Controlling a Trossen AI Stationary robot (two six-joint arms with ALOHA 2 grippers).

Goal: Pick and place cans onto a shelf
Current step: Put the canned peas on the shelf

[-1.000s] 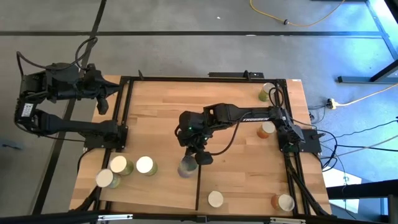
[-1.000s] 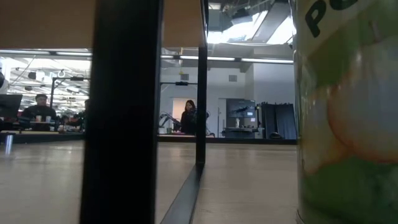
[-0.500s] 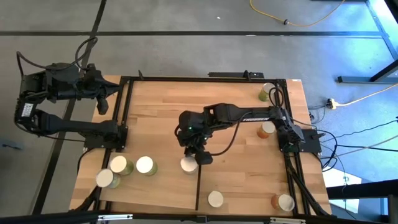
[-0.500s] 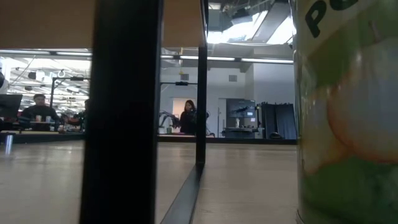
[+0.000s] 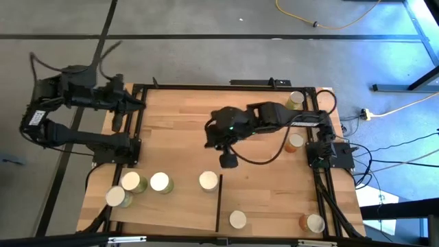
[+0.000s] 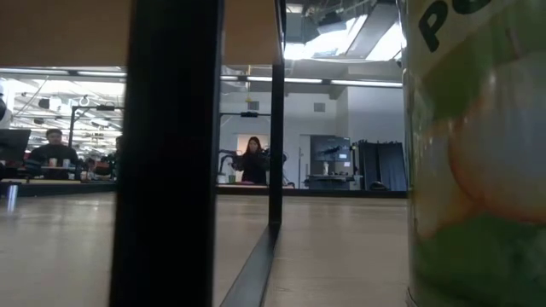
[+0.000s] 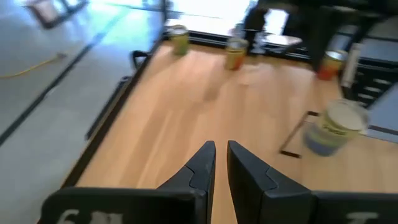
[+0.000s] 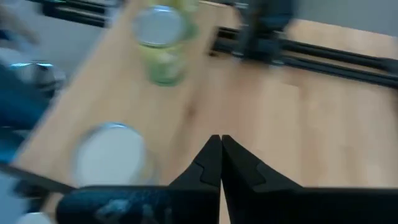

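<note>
Right gripper [image 5: 228, 159] sits mid-frame in the high view, over bare table, fingers [image 8: 208, 163] pressed together in the right wrist view — nothing between them. Just below-left of it a can [image 5: 208, 181] stands upright on its own, right beside the thin dark divider [image 5: 219, 203] that runs down to the bottom edge.

Left gripper [image 7: 221, 163] is moving at the upper left of the high view, over the table's left edge; its fingers [image 7: 202, 167] stand nearly together with a narrow gap, holding nothing.

Other cans, high view:
- three clustered lower left, on the shelf [image 5: 180, 206] (one green-sided [image 5: 132, 182], one [image 5: 160, 182] beside it, one [image 5: 115, 197] nearer the corner)
- one [image 5: 237, 219] bottom centre, right of the divider
- one [image 5: 313, 223] in the lower right corner, orange-sided
- one [image 5: 294, 142] at the right edge, orange
- one [image 5: 295, 100] in the upper right corner, green

Low view: a green can label [image 6: 478, 162] fills the right side — too close to tell which can; dark uprights on the left, people far behind in the room.
</note>
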